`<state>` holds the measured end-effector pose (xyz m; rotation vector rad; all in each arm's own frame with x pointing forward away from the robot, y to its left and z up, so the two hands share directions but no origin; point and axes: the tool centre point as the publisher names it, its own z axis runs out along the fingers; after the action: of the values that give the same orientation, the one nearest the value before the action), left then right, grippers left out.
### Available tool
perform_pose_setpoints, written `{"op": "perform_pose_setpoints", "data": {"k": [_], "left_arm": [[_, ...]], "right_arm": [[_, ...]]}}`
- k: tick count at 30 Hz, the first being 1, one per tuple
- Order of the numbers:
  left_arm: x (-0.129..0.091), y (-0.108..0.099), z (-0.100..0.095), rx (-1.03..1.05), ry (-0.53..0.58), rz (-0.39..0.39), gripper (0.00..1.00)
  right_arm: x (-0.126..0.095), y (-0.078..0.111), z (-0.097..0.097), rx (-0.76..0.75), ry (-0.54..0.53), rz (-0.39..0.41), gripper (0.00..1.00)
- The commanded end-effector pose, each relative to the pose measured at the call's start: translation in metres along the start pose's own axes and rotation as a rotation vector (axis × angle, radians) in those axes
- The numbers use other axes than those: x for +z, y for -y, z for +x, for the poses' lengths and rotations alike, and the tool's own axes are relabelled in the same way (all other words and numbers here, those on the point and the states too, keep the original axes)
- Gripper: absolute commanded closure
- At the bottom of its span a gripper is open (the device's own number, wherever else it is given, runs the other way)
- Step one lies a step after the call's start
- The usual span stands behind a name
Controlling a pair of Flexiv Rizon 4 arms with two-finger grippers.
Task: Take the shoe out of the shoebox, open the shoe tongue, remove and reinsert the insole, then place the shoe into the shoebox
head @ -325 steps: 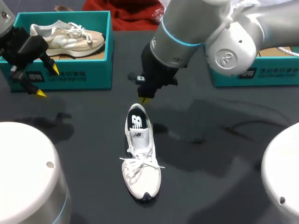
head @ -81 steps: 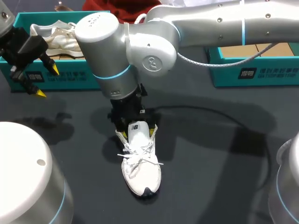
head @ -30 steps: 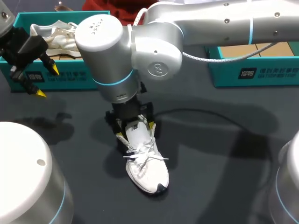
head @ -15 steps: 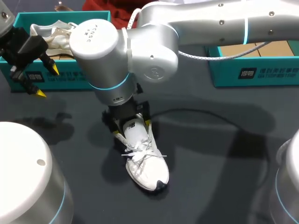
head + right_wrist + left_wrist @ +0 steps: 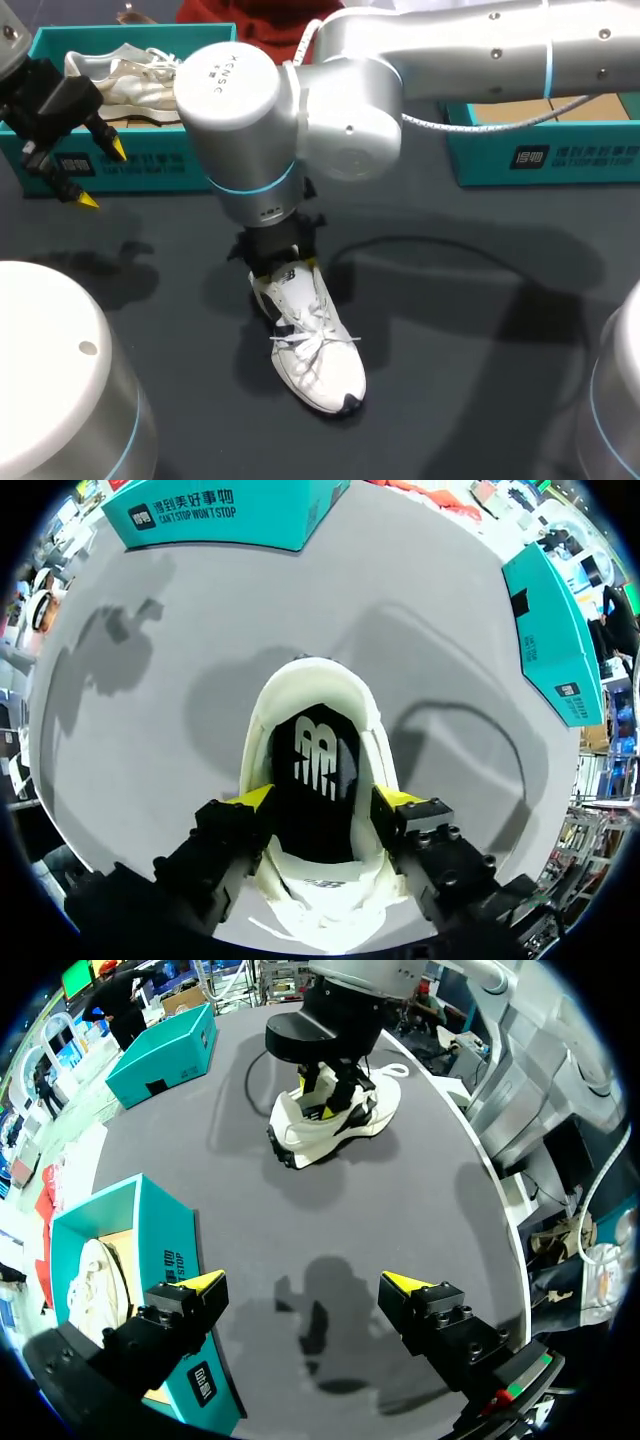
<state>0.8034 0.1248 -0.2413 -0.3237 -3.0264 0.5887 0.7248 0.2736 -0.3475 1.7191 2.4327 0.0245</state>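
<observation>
Right pincer (image 5: 324, 802) is seen partly open in the shoe (image 5: 318, 680). One yellow-tipped finger (image 5: 252, 798) is set at each inner side of the collar, close to the tongue (image 5: 322, 885). The black insole (image 5: 318, 765), marked with a white logo, is seen lying inside the shoe between the fingers.

In the head view this pincer is mostly hidden beneath the wrist of the right arm (image 5: 300, 110), which is brought in from the right past the middle and stood over the heel. The shoe (image 5: 315, 355) is found on the dark counter (image 5: 460, 330), outside both boxes and sole down. Its toe is pointed towards the robot and a little to its right. White laces (image 5: 305, 335) are spread loosely across the upper.

Left pincer (image 5: 305, 1282) is held released, fingers wide apart, with nothing between them. In the head view it is placed above the counter, just in front of the left shoebox (image 5: 150, 160) and well apart from the shoe. A beige shoe (image 5: 150, 75) is seen lying in that box. The right shoebox (image 5: 545, 155) is set at the far right of the counter, and a brown interior is shown.
</observation>
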Motion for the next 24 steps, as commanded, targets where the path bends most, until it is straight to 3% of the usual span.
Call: {"op": "perform_pose_setpoints", "data": {"k": [1,8,12,16,24], "left_arm": [[0.0,0.0,0.0,0.0,-0.001,-0.002,0.0],[0.0,0.0,0.0,0.0,-0.001,-0.002,0.0],[0.0,0.0,0.0,0.0,-0.001,-0.002,0.0],[0.0,0.0,0.0,0.0,-0.001,-0.002,0.0],[0.0,0.0,0.0,0.0,-0.001,-0.002,0.0]], "right_arm": [[0.002,-0.002,-0.009,-0.019,-0.028,0.018,0.45],[0.001,-0.003,-0.011,-0.071,-0.046,0.051,0.25],[0.0,-0.002,-0.01,-0.103,-0.053,0.077,0.2],[0.0,0.0,-0.008,-0.139,-0.057,0.105,0.02],[0.001,0.01,-0.012,-0.124,-0.074,0.12,0.03]]}}
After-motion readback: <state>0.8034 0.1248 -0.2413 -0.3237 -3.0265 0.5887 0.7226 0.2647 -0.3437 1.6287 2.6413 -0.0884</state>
